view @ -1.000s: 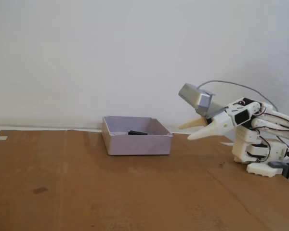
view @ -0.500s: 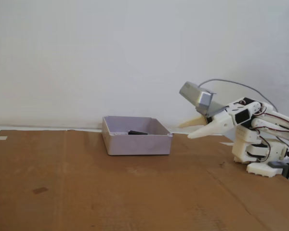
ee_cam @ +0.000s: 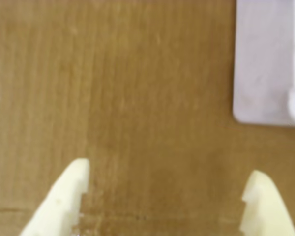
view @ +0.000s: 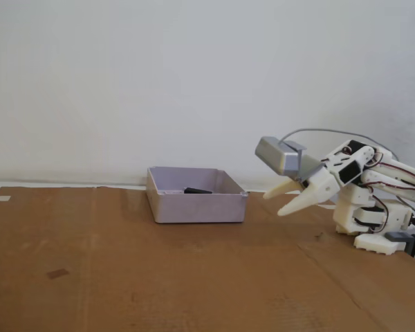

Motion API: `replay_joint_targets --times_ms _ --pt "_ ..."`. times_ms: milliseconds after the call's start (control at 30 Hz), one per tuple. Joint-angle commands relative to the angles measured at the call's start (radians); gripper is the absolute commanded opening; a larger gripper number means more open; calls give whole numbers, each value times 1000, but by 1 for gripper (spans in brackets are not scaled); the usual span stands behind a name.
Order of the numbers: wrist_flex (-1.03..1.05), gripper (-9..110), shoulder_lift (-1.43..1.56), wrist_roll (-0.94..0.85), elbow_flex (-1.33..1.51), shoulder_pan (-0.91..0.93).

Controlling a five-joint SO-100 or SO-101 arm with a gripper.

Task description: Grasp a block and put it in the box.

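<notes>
**A:** Where is our gripper [view: 285, 200], and is it carrying anything?

**B:** In the fixed view it hangs just above the brown cardboard worktop [view: 124, 277], at about 3 o'clock from the box [view: 197, 206] and clear of it. In the wrist view the two cream fingers [ee_cam: 64, 196] stand wide apart, with bare cardboard between them. We are holding nothing.

**A:** And the block?

**B:** In the fixed view the black block [view: 197, 190] lies inside the box, seen just over the near wall, close to the back. Its long side runs from 9 to 3 o'clock in that view. The wrist view does not show it. There we see only a pale corner of the box [ee_cam: 263, 73] at about 1 o'clock from the gripper [ee_cam: 167, 182].

**A:** So which way does the block lie from us?

**B:** In the fixed view, toward 9 o'clock and a little higher up the picture, past the right-hand wall of the box.

**A:** Is there another block to pick up?

**B:** We see none on the worktop in either view. We judge the job done, with the block resting in the box.
</notes>
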Motion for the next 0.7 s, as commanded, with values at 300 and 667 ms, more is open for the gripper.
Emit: replay_joint_targets --times_ms 300,667 --pt "173 37 60 -2 41 12" --pt "175 0 60 -2 41 12"
